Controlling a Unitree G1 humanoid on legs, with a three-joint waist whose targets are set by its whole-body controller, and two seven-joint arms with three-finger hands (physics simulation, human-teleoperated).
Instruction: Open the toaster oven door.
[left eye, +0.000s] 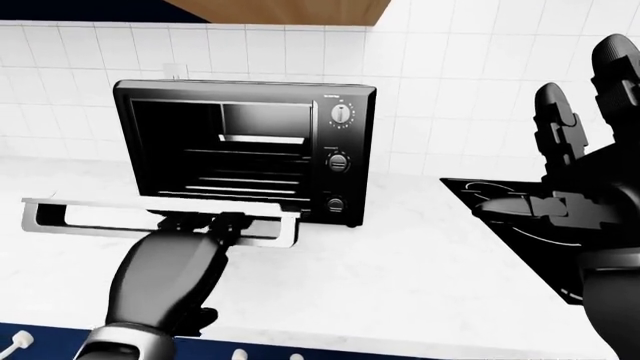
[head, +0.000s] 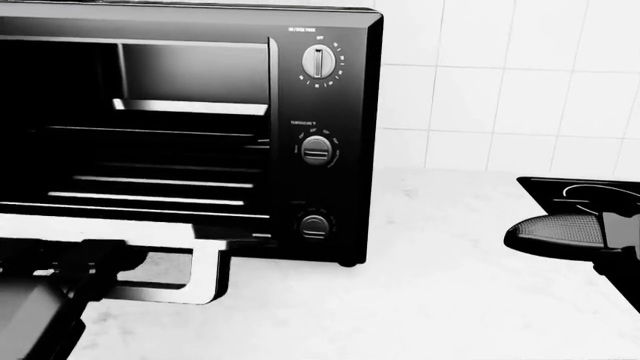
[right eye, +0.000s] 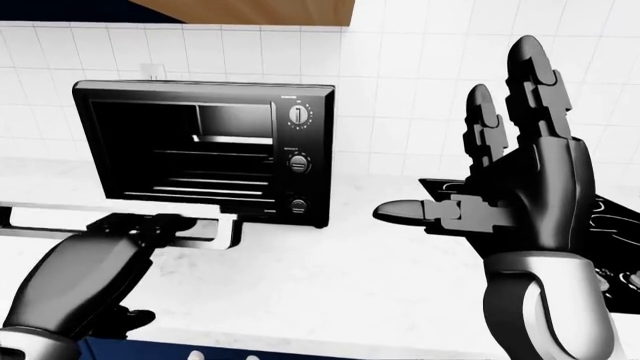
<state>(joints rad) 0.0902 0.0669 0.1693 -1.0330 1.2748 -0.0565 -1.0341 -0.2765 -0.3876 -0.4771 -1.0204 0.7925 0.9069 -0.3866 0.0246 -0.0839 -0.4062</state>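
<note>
The black toaster oven (left eye: 345, 161) stands on the white counter against the tiled wall, three knobs down its right side. Its door (left eye: 80, 214) hangs folded most of the way down toward me, and the dark cavity with wire racks (head: 160, 184) is exposed. My left hand (left eye: 205, 223) has its fingers curled over the handle bar at the door's near edge, on its right half. My right hand (right eye: 455, 142) is raised at the right of the right-eye view, fingers spread, well away from the oven and holding nothing.
A black cooktop (left eye: 520, 247) is set into the counter (left eye: 400, 285) right of the oven. A wooden cabinet (left eye: 290, 9) hangs above. The counter's near edge runs along the bottom of the eye views, with dark blue below it.
</note>
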